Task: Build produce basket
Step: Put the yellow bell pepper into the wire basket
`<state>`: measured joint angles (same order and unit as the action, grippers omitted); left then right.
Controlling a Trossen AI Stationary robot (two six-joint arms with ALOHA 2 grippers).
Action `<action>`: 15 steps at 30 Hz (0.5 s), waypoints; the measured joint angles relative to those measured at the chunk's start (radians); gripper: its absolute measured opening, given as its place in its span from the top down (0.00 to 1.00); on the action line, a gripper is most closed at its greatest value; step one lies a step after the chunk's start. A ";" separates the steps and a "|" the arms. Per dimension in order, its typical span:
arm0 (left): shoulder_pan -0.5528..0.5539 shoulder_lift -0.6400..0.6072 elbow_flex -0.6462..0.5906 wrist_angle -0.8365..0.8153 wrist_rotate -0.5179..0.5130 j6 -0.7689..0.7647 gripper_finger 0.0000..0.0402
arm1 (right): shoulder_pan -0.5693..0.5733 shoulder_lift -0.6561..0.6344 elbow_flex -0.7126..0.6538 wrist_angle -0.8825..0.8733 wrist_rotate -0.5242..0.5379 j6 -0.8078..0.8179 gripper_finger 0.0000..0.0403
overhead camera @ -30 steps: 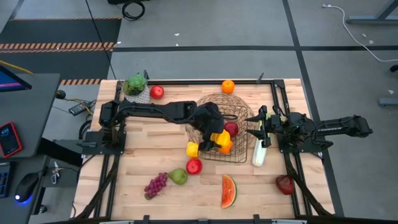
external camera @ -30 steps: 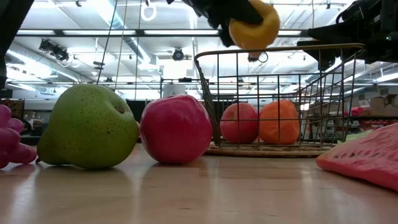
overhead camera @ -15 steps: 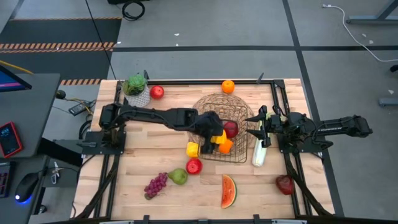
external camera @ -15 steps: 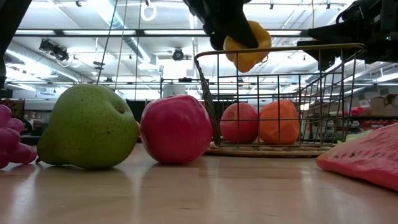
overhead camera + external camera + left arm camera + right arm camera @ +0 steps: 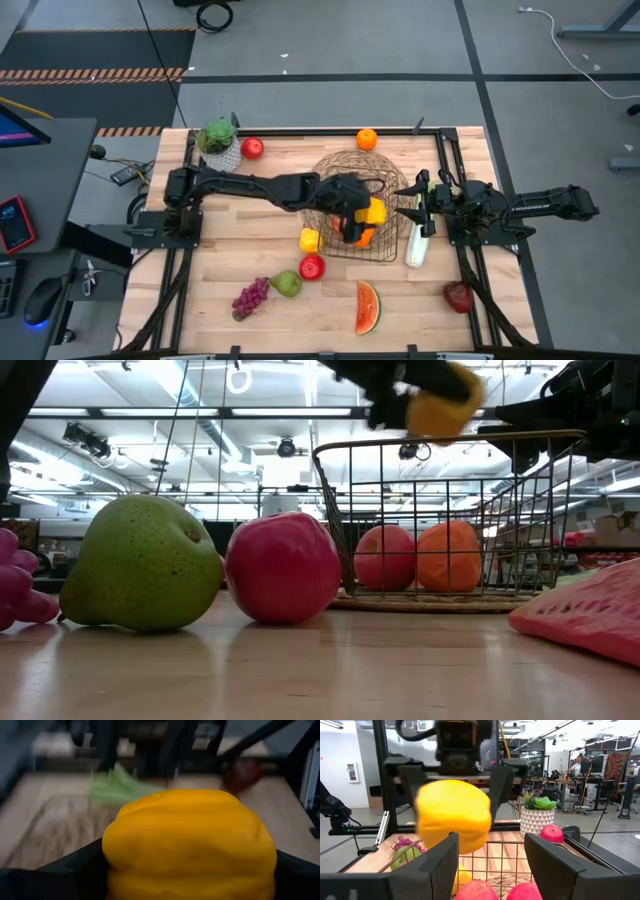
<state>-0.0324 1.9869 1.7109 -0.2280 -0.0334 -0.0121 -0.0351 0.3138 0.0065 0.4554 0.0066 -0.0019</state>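
My left gripper [image 5: 368,212] is shut on a yellow pepper [image 5: 375,212] above the inside of the rectangular wire basket [image 5: 340,165]. The pepper also shows in the low view [image 5: 440,405], the left wrist view [image 5: 190,845] and the right wrist view [image 5: 454,815]. A red apple [image 5: 385,557] and an orange [image 5: 450,557] lie on the basket's floor. My right gripper [image 5: 412,205] is open and empty just outside the basket's right rim, pointing toward the table's left. A pale-green celery stalk [image 5: 415,245] lies on the table below it. My left gripper pinches the yellow pepper by two opposite sides [image 5: 422,795] between its two fingers [image 5: 409,780]. The fingers reach in from the table's left, slanting down. The pepper is lifted clear, above the basket's rim [image 5: 450,438] and above the fruit inside.
On the table near the basket lie a yellow piece [image 5: 310,240], a red apple [image 5: 312,267], a green pear [image 5: 287,284], purple grapes [image 5: 250,297], a watermelon slice [image 5: 368,307] and a dark red piece [image 5: 458,296]. An orange [image 5: 367,139], another apple [image 5: 252,148] and a potted plant [image 5: 218,140] stand at the far edge.
My left gripper has carried the yellow pepper toward the table's right, from just left of the basket's middle to over its middle. It dipped a little on the way and rose again. It has stayed shut on the pepper.
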 joint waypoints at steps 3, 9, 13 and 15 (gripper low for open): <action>-0.002 0.040 0.000 0.055 0.001 0.049 0.12 | 0.000 0.001 0.000 0.005 0.000 0.000 0.43; 0.023 0.119 -0.001 0.066 -0.005 0.111 0.12 | 0.000 0.005 0.000 0.001 0.000 0.000 0.43; 0.050 0.144 -0.001 0.021 -0.008 0.136 0.12 | 0.000 0.007 0.000 0.001 0.000 0.000 0.43; 0.064 0.148 -0.001 0.001 -0.008 0.136 0.12 | 0.000 0.007 0.000 0.000 0.000 0.000 0.43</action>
<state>0.0319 2.1345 1.7096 -0.2271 -0.0414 0.1238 -0.0352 0.3206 0.0065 0.4557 0.0067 -0.0019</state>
